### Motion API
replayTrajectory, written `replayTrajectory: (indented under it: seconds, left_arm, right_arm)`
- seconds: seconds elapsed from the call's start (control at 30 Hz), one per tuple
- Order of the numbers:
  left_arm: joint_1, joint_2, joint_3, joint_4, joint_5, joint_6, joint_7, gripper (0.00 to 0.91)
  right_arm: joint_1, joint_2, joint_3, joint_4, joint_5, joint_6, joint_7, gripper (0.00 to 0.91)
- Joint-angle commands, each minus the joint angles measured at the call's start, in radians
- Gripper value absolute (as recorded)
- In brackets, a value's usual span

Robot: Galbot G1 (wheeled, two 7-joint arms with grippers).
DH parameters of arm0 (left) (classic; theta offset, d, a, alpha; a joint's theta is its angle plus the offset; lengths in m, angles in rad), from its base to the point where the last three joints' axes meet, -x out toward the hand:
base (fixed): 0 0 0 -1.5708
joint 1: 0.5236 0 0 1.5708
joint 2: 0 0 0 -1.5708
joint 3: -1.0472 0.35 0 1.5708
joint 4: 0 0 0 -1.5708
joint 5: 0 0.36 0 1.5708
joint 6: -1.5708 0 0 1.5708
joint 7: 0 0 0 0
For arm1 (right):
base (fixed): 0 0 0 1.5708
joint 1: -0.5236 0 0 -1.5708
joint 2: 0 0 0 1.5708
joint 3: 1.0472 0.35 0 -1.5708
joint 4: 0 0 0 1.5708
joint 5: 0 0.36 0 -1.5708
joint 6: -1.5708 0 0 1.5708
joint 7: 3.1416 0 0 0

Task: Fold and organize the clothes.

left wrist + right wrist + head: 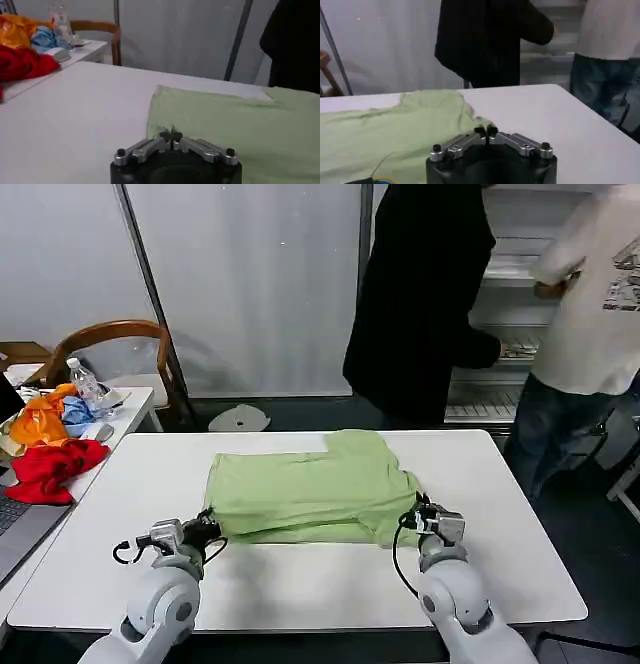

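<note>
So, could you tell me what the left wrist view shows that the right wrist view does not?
Only the left wrist view: the left gripper, shut on the near edge of the green T-shirt, plus the pile of red, orange and blue garments, a water bottle and a wooden chair.

Only the right wrist view: the right gripper, shut at the shirt's sleeve edge, and two people standing behind.

Both: the T-shirt lying on the white table.
</note>
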Motion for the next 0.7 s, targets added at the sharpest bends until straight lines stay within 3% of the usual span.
replayTrajectory:
  seconds: [0.03,0.13,0.17,0.2,0.23,0.27,0.7]
  left_arm:
    - [-0.050,-0.004,0.008,0.056,0.001,-0.001,-0.001,0.020]
    - [-0.052,-0.010,0.014,0.075,0.002,-0.005,0.004,0.020]
    - [-0.052,-0.013,0.017,0.083,0.003,-0.007,0.009,0.836]
    - [-0.052,-0.014,0.018,0.087,0.002,-0.009,0.011,0.907]
    - [-0.053,-0.017,0.020,0.091,0.002,-0.011,0.013,0.907]
    - [-0.053,-0.018,0.022,0.098,0.006,-0.011,0.020,0.907]
    - [-0.062,0.003,0.013,0.120,0.014,-0.023,0.041,0.907]
  right_arm:
    - [0.065,0.018,-0.010,-0.083,0.007,0.005,-0.007,0.000]
    - [0.051,0.037,-0.012,-0.099,-0.005,0.008,-0.005,0.000]
    - [0.045,0.045,-0.011,-0.111,-0.009,0.008,-0.004,0.000]
    - [0.041,0.053,-0.011,-0.120,-0.013,0.008,-0.002,0.222]
    - [0.036,0.060,-0.009,-0.128,-0.017,0.010,0.001,0.685]
    - [0.032,0.069,-0.006,-0.141,-0.020,0.012,0.001,0.907]
    - [0.001,0.065,0.001,-0.074,-0.039,-0.003,0.000,0.907]
